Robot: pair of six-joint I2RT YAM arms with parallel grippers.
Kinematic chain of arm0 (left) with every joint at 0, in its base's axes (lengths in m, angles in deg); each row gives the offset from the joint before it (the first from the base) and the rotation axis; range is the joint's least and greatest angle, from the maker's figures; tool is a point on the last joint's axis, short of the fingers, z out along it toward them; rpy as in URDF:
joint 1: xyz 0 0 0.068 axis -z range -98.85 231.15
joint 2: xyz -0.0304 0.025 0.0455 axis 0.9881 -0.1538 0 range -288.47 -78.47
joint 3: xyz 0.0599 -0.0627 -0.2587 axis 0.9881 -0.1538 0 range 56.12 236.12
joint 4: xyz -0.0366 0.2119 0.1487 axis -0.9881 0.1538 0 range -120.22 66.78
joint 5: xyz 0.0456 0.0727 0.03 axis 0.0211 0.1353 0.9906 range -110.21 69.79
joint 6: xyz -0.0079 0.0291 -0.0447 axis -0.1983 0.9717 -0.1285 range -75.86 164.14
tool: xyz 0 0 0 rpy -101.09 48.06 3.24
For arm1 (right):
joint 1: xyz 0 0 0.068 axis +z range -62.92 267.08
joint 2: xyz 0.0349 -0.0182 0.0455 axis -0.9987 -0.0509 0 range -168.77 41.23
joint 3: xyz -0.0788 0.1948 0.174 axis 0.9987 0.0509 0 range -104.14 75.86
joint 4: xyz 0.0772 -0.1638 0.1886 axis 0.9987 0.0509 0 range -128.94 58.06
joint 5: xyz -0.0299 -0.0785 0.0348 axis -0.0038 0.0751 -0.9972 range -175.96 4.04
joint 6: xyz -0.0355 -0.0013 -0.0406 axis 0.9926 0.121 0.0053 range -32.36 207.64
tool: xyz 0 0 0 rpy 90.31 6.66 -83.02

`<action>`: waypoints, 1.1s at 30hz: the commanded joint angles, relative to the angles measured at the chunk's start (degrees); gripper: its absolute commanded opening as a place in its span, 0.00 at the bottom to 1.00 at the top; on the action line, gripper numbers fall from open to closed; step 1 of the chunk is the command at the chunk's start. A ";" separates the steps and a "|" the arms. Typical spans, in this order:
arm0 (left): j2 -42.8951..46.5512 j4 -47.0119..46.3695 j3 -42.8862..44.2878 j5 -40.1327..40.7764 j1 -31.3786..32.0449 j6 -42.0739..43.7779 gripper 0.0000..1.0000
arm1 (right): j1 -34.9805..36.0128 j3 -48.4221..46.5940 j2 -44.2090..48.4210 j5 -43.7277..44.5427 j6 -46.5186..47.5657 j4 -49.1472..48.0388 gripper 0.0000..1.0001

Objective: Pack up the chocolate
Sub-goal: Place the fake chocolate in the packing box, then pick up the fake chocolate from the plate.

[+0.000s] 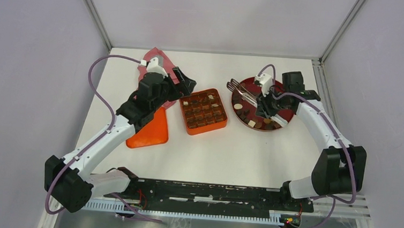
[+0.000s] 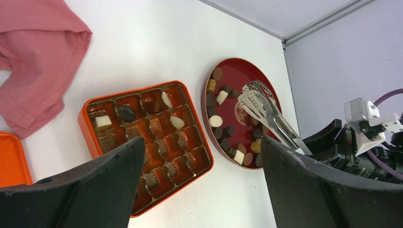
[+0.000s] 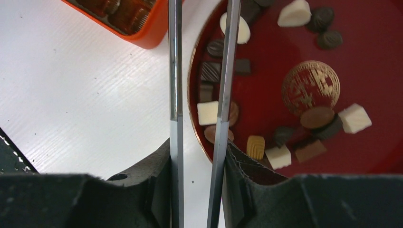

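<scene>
Chocolate pieces [image 3: 355, 118], dark, tan and cream, lay mostly on the dark red plate [image 3: 380, 57], right of the orange gridded box [image 2: 87, 127]. Only a handful sat in the box's far cells, so I judged the packing barely begun.

My right gripper [image 3: 197, 160] was clenched on the handles of a pair of metal tongs [image 3: 175, 95]. The two arms ran forward with a gap between them, both over the plate. I took that grip as the way to reach small pieces that the thick fingers could not pick cleanly.

My left gripper [image 1: 185, 84] hung released, its jaws spread wide, just left of the box and above it. It was probably placed there to steady the box or give me a view into the cells. A pink cloth [image 2: 38, 57] lay at the far left. An orange flat piece [image 1: 150, 132], likely the lid, lay under the left arm.

The tong tips were cut off in the right wrist view. From the left wrist view I could not tell whether they touched the plate or held anything. The left fingers hid the box's near cells, and in the top view the pieces were too small to count.
</scene>
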 commanded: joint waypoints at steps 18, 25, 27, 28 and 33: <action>0.28 -7.59 0.75 -7.75 -0.15 -1.31 0.96 | -13.50 8.04 9.88 -4.03 1.41 -1.61 0.40; 0.68 -7.88 0.02 -7.73 -0.13 -1.22 0.95 | -14.06 7.89 9.61 -4.02 2.17 -0.72 0.40; 0.68 -7.87 0.02 -7.70 -0.13 -1.03 0.96 | -14.06 7.56 9.30 -4.02 2.32 -0.58 0.40; 0.68 -7.85 0.02 -7.68 -0.10 -0.96 0.96 | -14.06 7.49 9.04 -4.04 2.52 -0.34 0.40; 0.42 -7.51 0.37 -7.30 -0.16 -0.19 0.96 | -14.06 6.65 8.07 -3.46 3.56 0.89 0.40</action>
